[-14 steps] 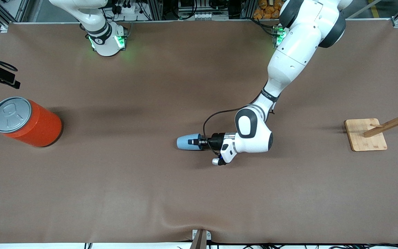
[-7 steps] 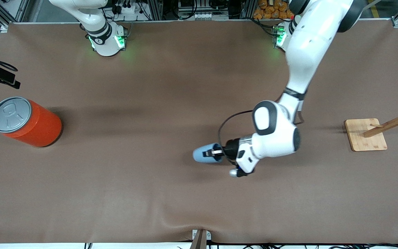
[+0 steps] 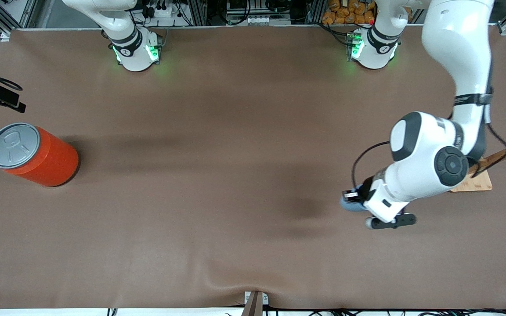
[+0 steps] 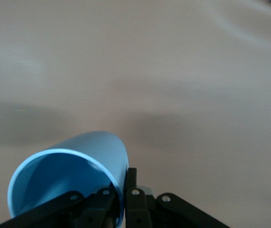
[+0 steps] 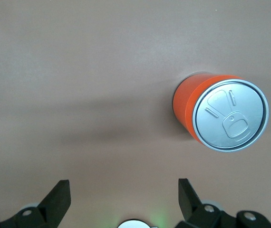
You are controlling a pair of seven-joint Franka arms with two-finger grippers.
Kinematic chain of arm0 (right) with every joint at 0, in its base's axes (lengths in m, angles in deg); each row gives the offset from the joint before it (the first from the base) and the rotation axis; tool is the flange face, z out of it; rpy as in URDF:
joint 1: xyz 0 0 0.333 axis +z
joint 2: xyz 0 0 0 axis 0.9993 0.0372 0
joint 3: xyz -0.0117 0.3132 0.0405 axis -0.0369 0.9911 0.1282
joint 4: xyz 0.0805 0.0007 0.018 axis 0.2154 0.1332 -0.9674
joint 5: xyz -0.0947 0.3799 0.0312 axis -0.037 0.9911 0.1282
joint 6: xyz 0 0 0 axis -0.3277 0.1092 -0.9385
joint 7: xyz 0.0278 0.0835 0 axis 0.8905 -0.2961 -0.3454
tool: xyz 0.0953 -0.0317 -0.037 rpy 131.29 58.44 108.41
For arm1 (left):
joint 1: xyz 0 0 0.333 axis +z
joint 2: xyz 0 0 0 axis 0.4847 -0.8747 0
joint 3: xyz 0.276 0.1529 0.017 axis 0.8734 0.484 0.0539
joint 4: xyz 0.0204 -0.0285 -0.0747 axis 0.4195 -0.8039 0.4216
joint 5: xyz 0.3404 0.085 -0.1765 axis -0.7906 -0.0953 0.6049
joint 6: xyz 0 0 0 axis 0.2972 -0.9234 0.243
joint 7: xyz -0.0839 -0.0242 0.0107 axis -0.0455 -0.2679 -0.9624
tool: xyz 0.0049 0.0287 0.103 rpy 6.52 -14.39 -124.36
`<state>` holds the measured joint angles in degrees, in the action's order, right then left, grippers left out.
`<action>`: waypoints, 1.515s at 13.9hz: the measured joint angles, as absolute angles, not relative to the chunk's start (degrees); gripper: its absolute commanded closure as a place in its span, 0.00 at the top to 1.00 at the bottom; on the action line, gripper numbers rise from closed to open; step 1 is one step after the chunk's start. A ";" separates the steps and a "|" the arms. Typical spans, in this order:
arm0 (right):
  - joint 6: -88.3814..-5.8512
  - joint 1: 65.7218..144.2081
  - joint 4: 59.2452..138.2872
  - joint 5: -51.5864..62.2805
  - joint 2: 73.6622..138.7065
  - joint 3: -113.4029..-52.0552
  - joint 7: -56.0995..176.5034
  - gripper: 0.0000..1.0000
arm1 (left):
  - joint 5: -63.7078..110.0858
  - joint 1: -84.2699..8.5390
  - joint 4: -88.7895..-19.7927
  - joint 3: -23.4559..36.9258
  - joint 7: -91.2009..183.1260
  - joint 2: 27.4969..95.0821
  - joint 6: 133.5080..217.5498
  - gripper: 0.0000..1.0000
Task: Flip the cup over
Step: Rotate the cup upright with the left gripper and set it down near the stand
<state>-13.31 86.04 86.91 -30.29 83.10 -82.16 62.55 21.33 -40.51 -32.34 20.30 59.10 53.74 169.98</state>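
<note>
Cup [image 4: 73,178] first: it hangs nearly upright in the left gripper [image 3: 350,195], fingers [image 4: 134,199] pinching its rim wall, one inside and one outside, open mouth facing the wrist. From across the table only a sliver of blue [image 3: 353,204] shows under the wrist, up in the air over bare table mat [image 3: 235,131] toward the left arm's end.

To finish well, I'd judge the wrist should roll until the mouth points straight up, then lower until the cup sits flat before the fingers let go; a rim pinch is thin, so a slow turn seems wise, or the light cup may slip or tip on release.

Just beside that gripper stands a wooden rack [image 3: 477,171], close enough to the elbow to snag on a wide swing. The right gripper [image 5: 121,199] waits with fingers spread, high over the orange can [image 5: 221,114], well apart from the cup.
</note>
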 measured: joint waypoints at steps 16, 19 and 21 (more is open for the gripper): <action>-13.31 86.04 86.91 -30.28 83.18 -82.16 62.55 1.00 | 11.34 -34.23 -63.30 20.41 58.86 61.41 193.55 0.99; -13.31 86.04 86.91 -30.28 83.19 -82.16 62.55 1.00 | 10.71 -33.30 -62.95 20.42 58.87 61.23 193.97 1.00; -13.31 86.04 86.91 -30.28 83.21 -82.16 62.55 1.00 | 10.71 -33.31 -61.20 20.33 58.87 62.23 193.70 1.00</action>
<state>-13.31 86.04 86.91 -30.28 83.21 -82.16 62.55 10.71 -33.31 -61.20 20.33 58.87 62.23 193.70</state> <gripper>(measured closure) 0.000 0.546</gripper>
